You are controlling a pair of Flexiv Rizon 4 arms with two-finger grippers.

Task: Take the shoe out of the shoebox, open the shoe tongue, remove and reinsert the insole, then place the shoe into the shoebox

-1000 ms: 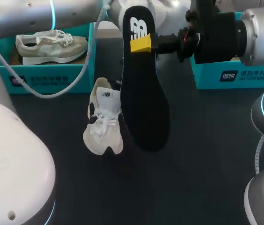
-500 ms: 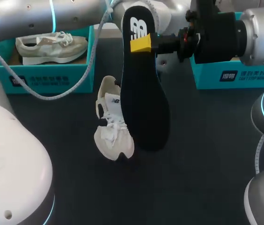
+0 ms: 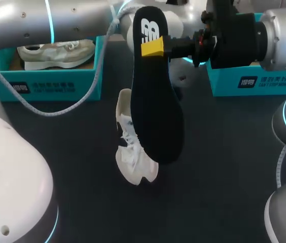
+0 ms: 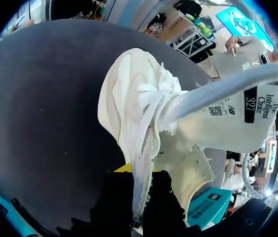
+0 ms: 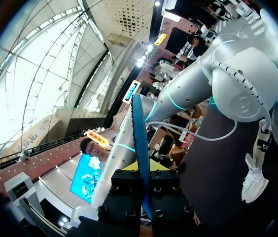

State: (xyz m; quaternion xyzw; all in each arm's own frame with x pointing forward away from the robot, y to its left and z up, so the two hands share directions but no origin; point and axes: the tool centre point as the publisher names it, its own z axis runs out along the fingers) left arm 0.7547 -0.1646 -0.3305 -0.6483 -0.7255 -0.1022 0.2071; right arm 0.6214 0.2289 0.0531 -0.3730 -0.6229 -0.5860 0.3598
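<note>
White lace-up sneaker (image 3: 133,162) sits about midway across the dark bench (image 3: 219,167), toe toward the near edge. In the head view it is half hidden behind the long black foam insole (image 3: 155,111). Whether its sole rests on the bench I cannot tell. The left hand (image 4: 139,197) is closed narrowly on the thin collar wall, and the grey labelled tongue (image 4: 227,113) stands pulled up and away from the laces. The right hand (image 3: 155,48) pinches the insole at its heel end, so the rest hangs free above the shoe.

That long unsupported length is the main risk. As it goes in, the toe end could buckle or fold against the collar instead of sliding along the shoe's floor. The tongue may also drop back and close the opening. The left hand's grip on soft fabric could let the shoe twist or slip under any push. The two hands must work close together, so they could knock each other.
</note>
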